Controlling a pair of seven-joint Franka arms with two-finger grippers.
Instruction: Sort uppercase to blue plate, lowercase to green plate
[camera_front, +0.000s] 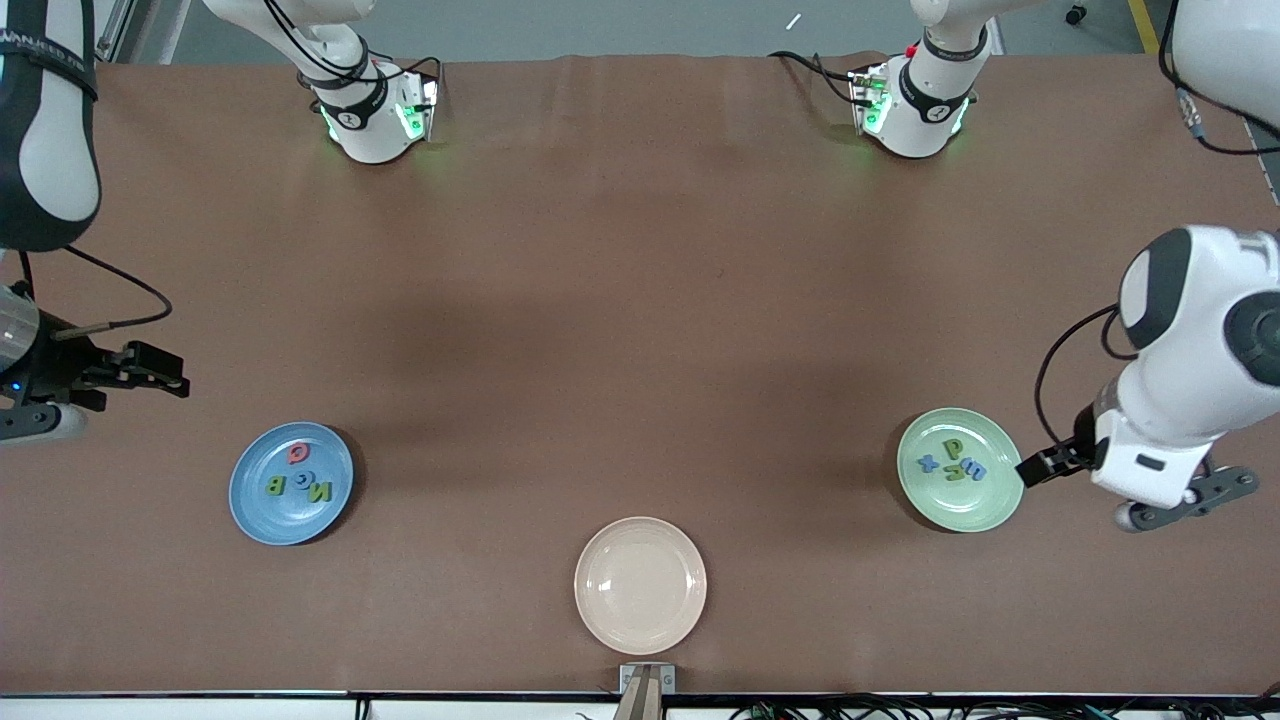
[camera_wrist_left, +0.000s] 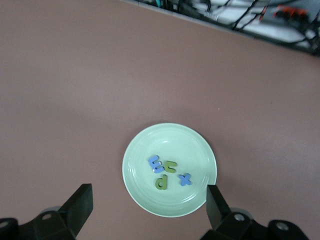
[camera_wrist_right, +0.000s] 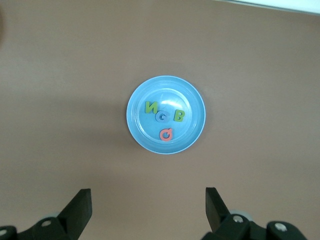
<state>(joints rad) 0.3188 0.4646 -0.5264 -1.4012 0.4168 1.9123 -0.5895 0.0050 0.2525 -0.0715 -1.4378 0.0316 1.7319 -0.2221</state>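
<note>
The blue plate holds the four uppercase pieces: red Q, blue G, green B and green N. The right wrist view shows the same plate and letters. The green plate holds the four lowercase pieces: green p, blue x, green u and blue m. This plate also shows in the left wrist view. My right gripper is open and empty in the air, off the blue plate. My left gripper is open and empty over the green plate's edge.
An empty beige plate sits near the table's front edge, midway between the two other plates. The arm bases stand along the table's back edge. Cables run along the front edge.
</note>
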